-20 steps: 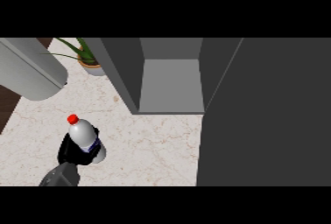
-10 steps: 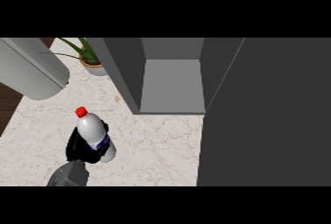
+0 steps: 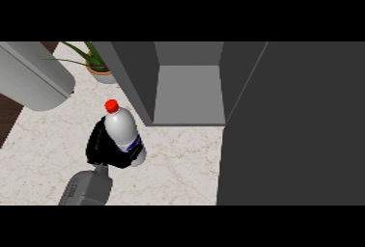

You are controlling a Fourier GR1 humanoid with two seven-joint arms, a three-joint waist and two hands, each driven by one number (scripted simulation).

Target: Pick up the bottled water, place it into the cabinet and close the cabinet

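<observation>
- Bottle (image 3: 121, 126) sits left of centre in the frame, red cap (image 3: 111, 105) pointing to the upper left, clear body with a dark blue label band low on it.
- One black hand (image 3: 105, 148) is wrapped round the lower part of the bottle, fingers curled against its left side and across the front, the base sticking out below them; that is a grip on the bottle.
- Its grey forearm (image 3: 87, 186) comes up from the lower left edge of the frame; from this view alone I cannot tell which of the two arms it is.
- No other hand shows anywhere in the frame.
- Cabinet (image 3: 187, 94) stands open just right of the bottle, at upper centre: a grey floor inside, darker walls on either side.
- The bottle is outside the cabinet, near its left wall and its front lip; whether it touches the wall I cannot tell.
- A big dark panel, the cabinet door (image 3: 292, 130), fills the right side of the frame from top to bottom.
- The pale marbled counter (image 3: 178, 169) spreads under the bottle and the hand; whether the bottle's base rests on it or is lifted clear I cannot tell.
- A potted plant (image 3: 92, 62) sits at the upper left, green leaves fanning out.
- A large grey cylinder (image 3: 32, 75) lies slantwise in the upper left corner.
</observation>
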